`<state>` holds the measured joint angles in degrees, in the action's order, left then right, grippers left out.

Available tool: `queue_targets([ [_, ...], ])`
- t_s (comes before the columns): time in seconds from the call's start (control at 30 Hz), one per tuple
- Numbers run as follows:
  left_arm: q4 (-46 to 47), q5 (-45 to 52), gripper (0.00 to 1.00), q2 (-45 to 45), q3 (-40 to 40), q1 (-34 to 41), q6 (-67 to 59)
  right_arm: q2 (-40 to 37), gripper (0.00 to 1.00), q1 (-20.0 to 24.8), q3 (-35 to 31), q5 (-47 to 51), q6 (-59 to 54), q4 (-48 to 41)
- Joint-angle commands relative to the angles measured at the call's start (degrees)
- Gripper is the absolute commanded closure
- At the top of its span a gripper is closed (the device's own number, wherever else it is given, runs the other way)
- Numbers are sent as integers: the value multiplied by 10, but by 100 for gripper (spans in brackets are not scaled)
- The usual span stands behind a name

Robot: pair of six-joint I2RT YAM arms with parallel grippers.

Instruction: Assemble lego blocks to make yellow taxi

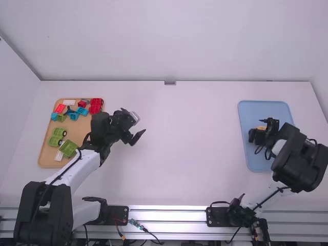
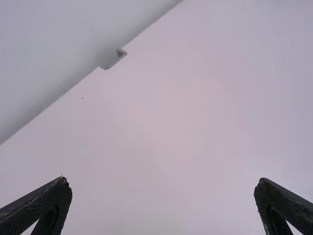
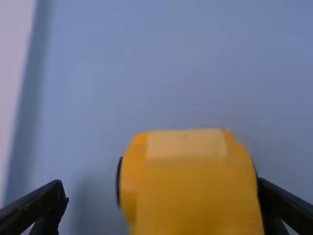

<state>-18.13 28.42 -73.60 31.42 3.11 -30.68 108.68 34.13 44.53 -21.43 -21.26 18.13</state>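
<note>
Right gripper (image 1: 260,130) is over the blue tray (image 1: 256,110), with its 2 fingers wide apart. It is open, not pinching. The yellow car (image 3: 195,186) made of blocks is in the blue tray, between those 2 fingers. On 1 side there is a gap, and on the other side a finger is right by the car.

Left gripper (image 1: 141,124) is open too, with its 2 fingers far apart. It is up over the white table (image 1: 195,154), well to the left of the blue tray, with nothing in its fingers.

Way over to the left of the blue tray, much farther than the left gripper, is 1 brown tray (image 1: 76,127). It has red blocks (image 1: 96,105), blue blocks (image 1: 82,110) and green blocks (image 1: 55,139) in it. Some green ones have black wheels (image 1: 64,133).
</note>
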Motion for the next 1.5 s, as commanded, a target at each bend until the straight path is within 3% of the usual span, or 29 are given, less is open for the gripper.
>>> queue_targets([
  [0.0, -6, 4, 1, 7, -11, -5, 54, -70, 1, -21, 16, 66, 11, -49],
  [0.3, -28, -90, 1, 7, -6, -5, 203, -209, 1, -86, 107, 125, 20, -293],
  [0.4, 39, -117, 1, 13, 26, -4, 239, -242, 1, -111, 138, 126, 20, -363],
  [0.6, 277, -182, 1, 20, 160, -5, 307, -296, 1, -171, 187, 139, 69, -455],
  [0.8, 367, -191, 1, 21, 220, -6, 330, -326, 1, -215, 187, 172, 110, -455],
  [1.37, 238, -284, 24, 151, 90, -31, 307, -454, 24, -341, 59, 214, 213, -326],
  [1.47, 205, -284, 30, 184, 57, -31, 307, -487, 29, -341, 26, 214, 213, -294],
])
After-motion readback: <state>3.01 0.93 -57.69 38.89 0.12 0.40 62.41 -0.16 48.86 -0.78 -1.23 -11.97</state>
